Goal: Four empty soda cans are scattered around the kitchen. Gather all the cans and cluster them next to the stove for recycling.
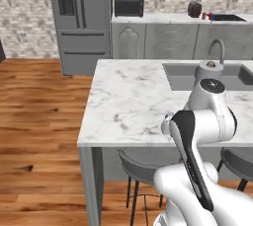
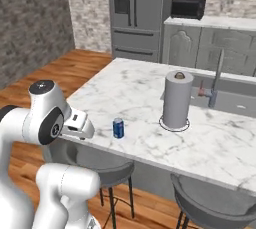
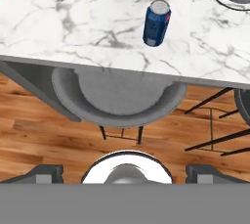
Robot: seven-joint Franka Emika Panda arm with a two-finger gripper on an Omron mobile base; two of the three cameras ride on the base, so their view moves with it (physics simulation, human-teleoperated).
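A blue soda can (image 3: 157,22) with a silvery top stands upright on the white marble island (image 3: 73,17), near its front edge; it is also in the right base view (image 2: 118,128). My gripper (image 3: 126,171) is open, its fingertips (image 3: 46,171) spread wide with nothing between them. It hovers off the island's front edge, over a stool, short of the can. On the far back counter, a small red can (image 1: 203,16) and a small blue one (image 1: 211,17) stand at the left end of the black stove (image 1: 228,18). A small red thing (image 2: 201,92) sits by the faucet.
A tall grey paper towel roll (image 2: 177,100) stands right of the blue can, with the sink (image 1: 183,74) and faucet (image 2: 217,80) behind it. Grey stools (image 3: 119,96) are tucked under the island's edge. A fridge (image 1: 84,18) and microwave (image 1: 129,6) line the back wall.
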